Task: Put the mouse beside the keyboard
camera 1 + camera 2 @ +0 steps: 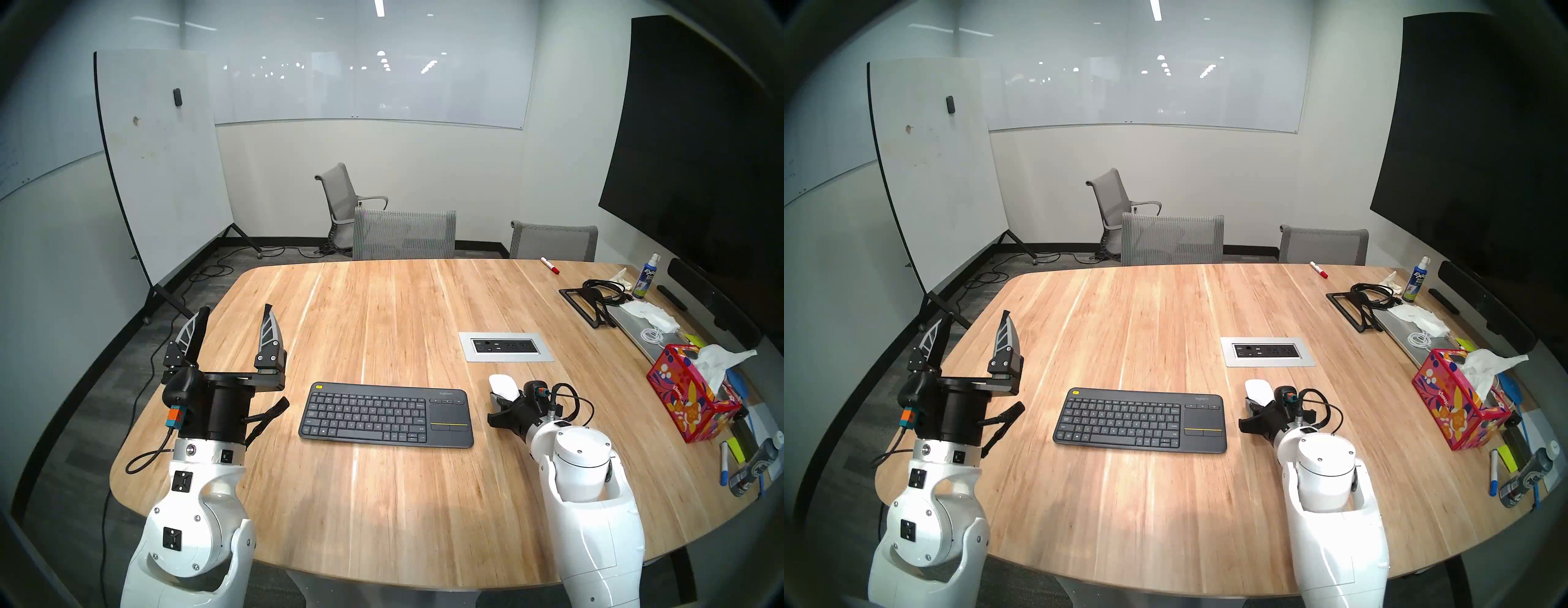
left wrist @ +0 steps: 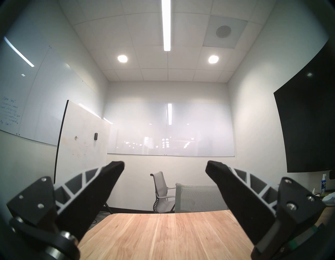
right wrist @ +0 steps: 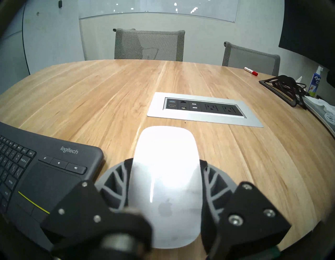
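head left: right tool [image 1: 500, 395] low over the bench [image 1: 382, 488], its fingers closed against both sides of the mouse [image 1: 503, 385]; keyboard [image 1: 387, 415] just left of this tool, touchpad end nearest it; outlet panel [image 1: 505, 347] just beyond the mouse; left tool [image 1: 235, 323] raised at the bench's left edge, fingers spread wide with nothing between them, well left of the keyboard.
head right: mouse [image 1: 1259, 389] sticks out ahead of the right tool [image 1: 1255, 399]; keyboard [image 1: 1141, 419] between the two tools; left tool [image 1: 973, 333] spread apart, pointing up and away.
left wrist: left tool [image 2: 165, 168] gapes, bare bench [image 2: 163, 236] below it.
right wrist: right tool [image 3: 165, 167] clamps the mouse [image 3: 166, 174] at its sides, front half clear ahead of the fingertips [image 3: 126, 163]; keyboard [image 3: 36, 172] corner just left of the tool, apart from the mouse; panel [image 3: 204, 109] ahead; whether the mouse touches the bench [image 3: 90, 99] cannot be told.
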You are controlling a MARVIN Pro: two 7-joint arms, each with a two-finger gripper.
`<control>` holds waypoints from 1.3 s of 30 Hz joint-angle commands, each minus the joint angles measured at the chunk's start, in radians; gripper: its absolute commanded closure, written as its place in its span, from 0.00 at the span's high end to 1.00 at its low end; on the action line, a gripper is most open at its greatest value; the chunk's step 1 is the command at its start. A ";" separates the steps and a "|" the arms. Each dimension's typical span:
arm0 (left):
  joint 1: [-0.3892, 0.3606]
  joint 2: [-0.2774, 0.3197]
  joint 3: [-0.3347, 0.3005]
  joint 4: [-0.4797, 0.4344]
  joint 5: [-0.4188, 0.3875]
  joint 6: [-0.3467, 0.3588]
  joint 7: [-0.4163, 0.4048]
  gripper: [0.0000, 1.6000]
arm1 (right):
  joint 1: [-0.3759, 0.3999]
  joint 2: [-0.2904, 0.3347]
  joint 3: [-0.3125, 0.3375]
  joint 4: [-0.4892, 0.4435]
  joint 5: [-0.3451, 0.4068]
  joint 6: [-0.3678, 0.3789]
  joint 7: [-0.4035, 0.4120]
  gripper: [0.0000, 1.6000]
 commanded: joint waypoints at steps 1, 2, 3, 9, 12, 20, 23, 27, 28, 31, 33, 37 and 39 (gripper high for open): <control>0.000 0.001 0.000 -0.020 0.000 -0.002 -0.001 1.00 | 0.005 -0.014 -0.009 -0.038 0.002 -0.001 -0.007 0.00; 0.000 0.001 0.000 -0.020 0.000 -0.002 -0.001 1.00 | 0.003 -0.014 -0.010 -0.040 0.001 0.000 -0.009 0.00; 0.000 0.001 0.000 -0.020 0.000 -0.002 -0.001 1.00 | 0.001 -0.015 -0.011 -0.041 0.001 0.000 -0.010 0.00; 0.000 0.001 0.000 -0.020 0.000 -0.001 -0.001 1.00 | -0.002 -0.017 -0.017 -0.037 -0.003 0.005 -0.021 0.00; 0.000 0.001 0.000 -0.020 0.000 -0.001 -0.001 1.00 | -0.001 -0.017 -0.018 -0.032 -0.004 0.006 -0.025 0.00; 0.000 0.001 0.000 -0.020 0.000 -0.001 -0.001 1.00 | 0.001 -0.013 -0.025 -0.011 -0.004 0.006 -0.032 0.00; 0.000 0.001 0.000 -0.020 0.000 -0.001 -0.001 1.00 | 0.001 -0.012 -0.027 -0.004 -0.006 0.003 -0.037 0.00; 0.000 0.001 0.000 -0.020 0.000 -0.001 -0.001 1.00 | 0.004 -0.010 -0.029 0.006 -0.006 0.004 -0.041 0.00; 0.000 0.001 0.000 -0.020 0.000 -0.001 -0.001 1.00 | 0.004 -0.009 -0.029 0.008 -0.007 0.003 -0.042 0.00; 0.000 0.001 0.000 -0.020 0.000 -0.001 -0.001 1.00 | 0.005 -0.007 -0.028 0.018 -0.005 -0.001 -0.043 0.00; 0.000 0.001 0.000 -0.020 0.000 -0.001 -0.001 1.00 | 0.006 -0.006 -0.029 0.027 -0.006 -0.003 -0.047 0.00; 0.000 0.001 0.000 -0.020 0.000 -0.001 -0.001 1.00 | 0.006 -0.006 -0.031 0.037 -0.006 -0.004 -0.051 0.00; 0.000 0.001 0.000 -0.020 0.000 -0.001 -0.001 1.00 | 0.006 -0.006 -0.032 0.039 -0.006 -0.006 -0.051 0.00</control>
